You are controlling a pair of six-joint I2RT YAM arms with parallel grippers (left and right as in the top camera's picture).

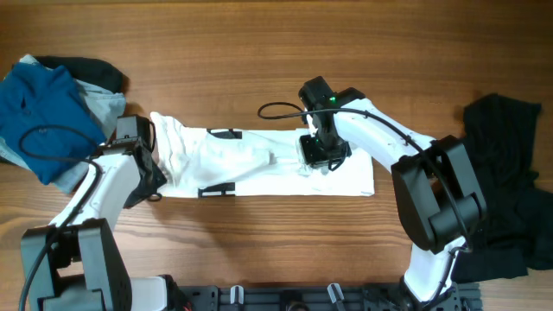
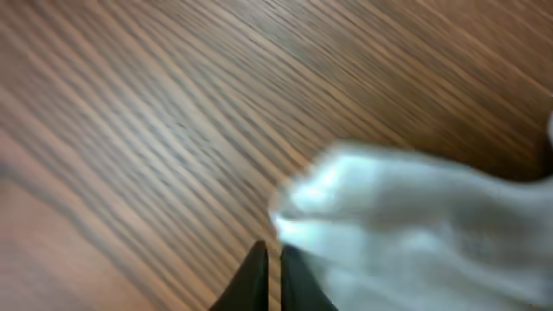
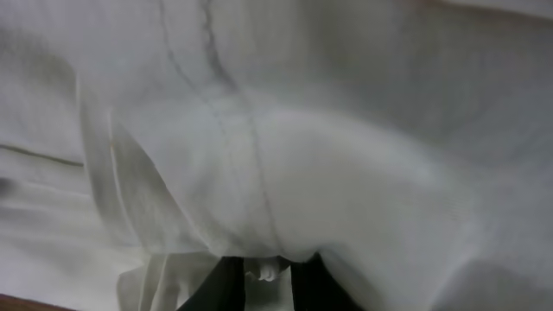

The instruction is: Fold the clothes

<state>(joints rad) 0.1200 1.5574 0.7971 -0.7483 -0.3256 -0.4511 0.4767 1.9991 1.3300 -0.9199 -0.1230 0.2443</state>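
Note:
The white T-shirt point(image 1: 259, 164) lies as a long folded strip across the middle of the table, with bits of its black print at the edges. My right gripper point(image 1: 318, 158) is down on the strip's right half. In the right wrist view, a pinch of the T-shirt point(image 3: 285, 173) sits between my right gripper's fingers point(image 3: 263, 275), with cloth draped over their tips. My left gripper point(image 1: 158, 179) is at the strip's left end. In the left wrist view its fingers point(image 2: 270, 263) are nearly together over bare wood, with the T-shirt's blurred edge point(image 2: 406, 225) just to their right.
A black garment point(image 1: 505, 186) is heaped at the right edge. A blue garment point(image 1: 39, 112) lies on a pale one at the far left, with a dark garment point(image 1: 91, 71) behind it. The wooden table point(image 1: 259, 52) shows around them.

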